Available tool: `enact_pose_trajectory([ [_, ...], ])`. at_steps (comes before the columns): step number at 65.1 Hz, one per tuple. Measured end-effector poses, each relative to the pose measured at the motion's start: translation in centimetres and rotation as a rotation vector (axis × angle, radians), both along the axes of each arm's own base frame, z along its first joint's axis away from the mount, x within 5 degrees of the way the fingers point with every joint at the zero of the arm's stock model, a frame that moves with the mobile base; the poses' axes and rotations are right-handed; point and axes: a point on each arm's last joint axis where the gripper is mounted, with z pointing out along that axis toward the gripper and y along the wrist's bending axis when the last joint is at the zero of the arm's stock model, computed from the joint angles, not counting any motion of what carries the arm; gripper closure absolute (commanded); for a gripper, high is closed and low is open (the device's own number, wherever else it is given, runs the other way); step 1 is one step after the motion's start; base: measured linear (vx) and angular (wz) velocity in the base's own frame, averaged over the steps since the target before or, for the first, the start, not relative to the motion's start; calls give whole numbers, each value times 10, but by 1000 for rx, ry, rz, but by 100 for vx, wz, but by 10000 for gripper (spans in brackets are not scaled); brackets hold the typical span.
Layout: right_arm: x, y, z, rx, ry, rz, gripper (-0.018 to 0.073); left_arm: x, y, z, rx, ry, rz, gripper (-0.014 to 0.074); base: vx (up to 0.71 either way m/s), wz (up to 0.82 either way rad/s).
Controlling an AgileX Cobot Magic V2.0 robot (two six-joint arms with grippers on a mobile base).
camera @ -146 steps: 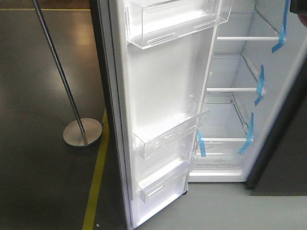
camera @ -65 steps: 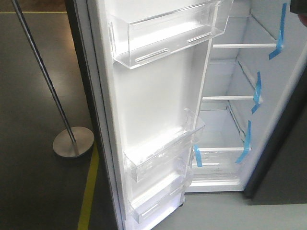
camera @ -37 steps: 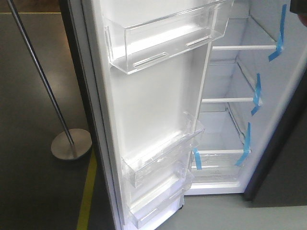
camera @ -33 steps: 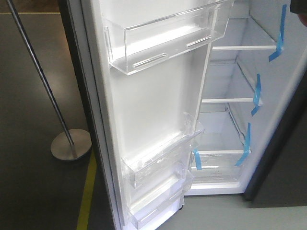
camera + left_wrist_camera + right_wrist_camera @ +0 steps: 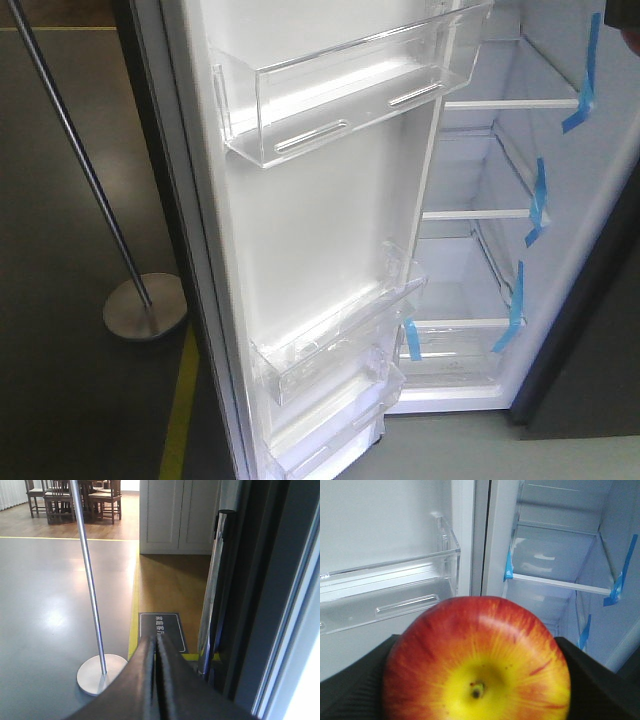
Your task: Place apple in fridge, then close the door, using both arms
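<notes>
The red and yellow apple (image 5: 476, 660) fills the lower right wrist view, stem dimple facing the camera. My right gripper (image 5: 476, 682) is shut on it, a black finger (image 5: 350, 690) on each side. Ahead of it the fridge (image 5: 560, 200) stands open, white inside, with blue-taped glass shelves (image 5: 560, 582). The door (image 5: 320, 220) is swung wide, showing its white lining and clear bins (image 5: 350, 90). My left gripper (image 5: 156, 647) is shut on nothing, low beside the door's dark grey outer edge and chrome handle (image 5: 214, 580). Only a bit of the right gripper and apple shows in the front view, at the top right corner.
A metal pole on a round base (image 5: 145, 305) stands on the grey floor left of the door; it shows too in the left wrist view (image 5: 100, 672). A yellow floor line (image 5: 180, 420) runs by the door. White cabinets (image 5: 177, 515) and chairs stand far behind.
The front view has drawn nearer the door: its edge and the pole have slid left, the upper bin sits lower and larger. The fridge interior stays at the right.
</notes>
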Motion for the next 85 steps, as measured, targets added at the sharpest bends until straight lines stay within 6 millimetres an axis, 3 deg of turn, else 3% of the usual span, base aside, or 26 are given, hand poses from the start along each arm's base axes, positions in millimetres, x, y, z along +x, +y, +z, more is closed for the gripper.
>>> enact_pose_trajectory([
  [85,0,0,0,0,0,0,356,0,0,0,0,0,0,603,2,0],
])
